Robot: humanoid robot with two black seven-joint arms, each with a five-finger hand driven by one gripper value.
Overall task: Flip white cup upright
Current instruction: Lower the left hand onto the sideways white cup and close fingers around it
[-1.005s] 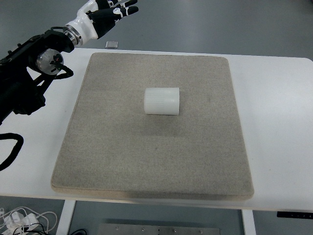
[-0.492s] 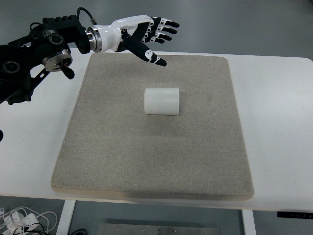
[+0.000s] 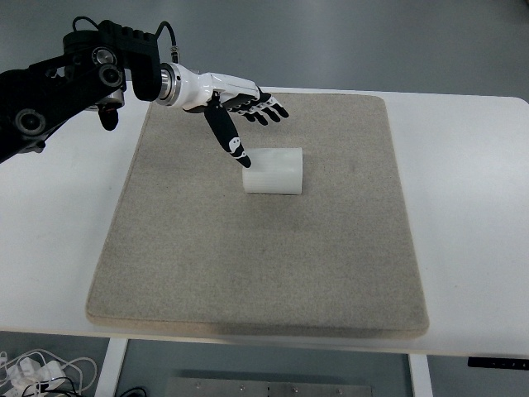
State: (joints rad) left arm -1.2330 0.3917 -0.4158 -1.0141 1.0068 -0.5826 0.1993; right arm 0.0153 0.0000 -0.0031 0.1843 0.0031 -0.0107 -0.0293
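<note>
Top view: the white cup (image 3: 274,170) lies on its side on a grey-beige mat (image 3: 256,273), a little above and slightly right of the mat's middle. Its long axis runs left to right across the picture, roughly parallel to the mat's far edge. The ribbed side wall faces up toward the camera. Which end is the mouth and which is the base cannot be told, since both ends are seen edge-on.

The mat covers most of a white tabletop (image 3: 467,207), with bare strips showing on the left and right and a narrow one along the near edge.

The left arm (image 3: 70,78), black and bulky, comes in from the upper left and ends in a white wrist and the left hand (image 3: 235,103), which is held over the far left part of the mat. The hand is spread and holds nothing: four fingers (image 3: 271,112) with black tips fan out to the right above the cup's far side, while the thumb (image 3: 227,136) reaches down and to the right, its tip at the cup's upper left corner. Whether the thumb tip touches the cup or hovers just over it cannot be told.

Below the tabletop's near edge, a tangle of white cables (image 3: 41,370) lies on the floor at the lower left.
</note>
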